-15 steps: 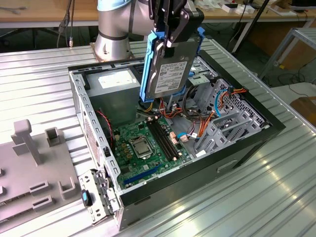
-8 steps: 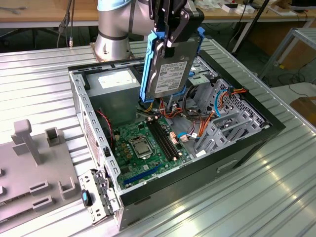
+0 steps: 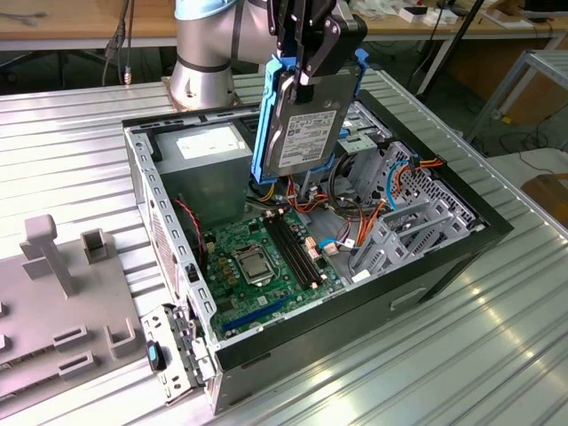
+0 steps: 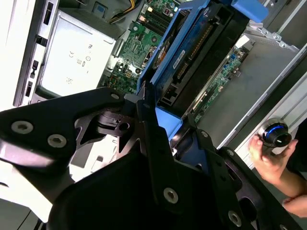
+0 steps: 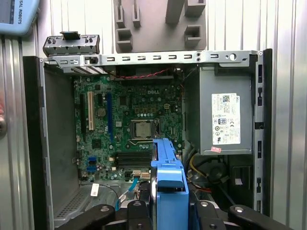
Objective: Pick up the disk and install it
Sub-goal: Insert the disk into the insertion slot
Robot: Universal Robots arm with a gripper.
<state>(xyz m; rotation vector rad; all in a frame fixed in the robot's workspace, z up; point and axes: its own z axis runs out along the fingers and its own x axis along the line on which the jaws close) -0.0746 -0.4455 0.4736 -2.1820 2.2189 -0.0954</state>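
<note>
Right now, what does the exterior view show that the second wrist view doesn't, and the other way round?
Exterior view: the grey slotted fixture plate, and the arm's silver base. Second wrist view: a person's hand at a round blue-lit knob. Both: the black gripper shut on the flat dark disk with blue plastic rails, held above the green motherboard in the open computer case.

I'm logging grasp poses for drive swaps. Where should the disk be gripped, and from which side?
Grip it at its upper short end, coming from above, and pinch the two flat faces between the blue rails. The disk hangs upright over the open case, and the end effector appears to hold it this way. That grip likely leaves the rails and lower end free.
</note>
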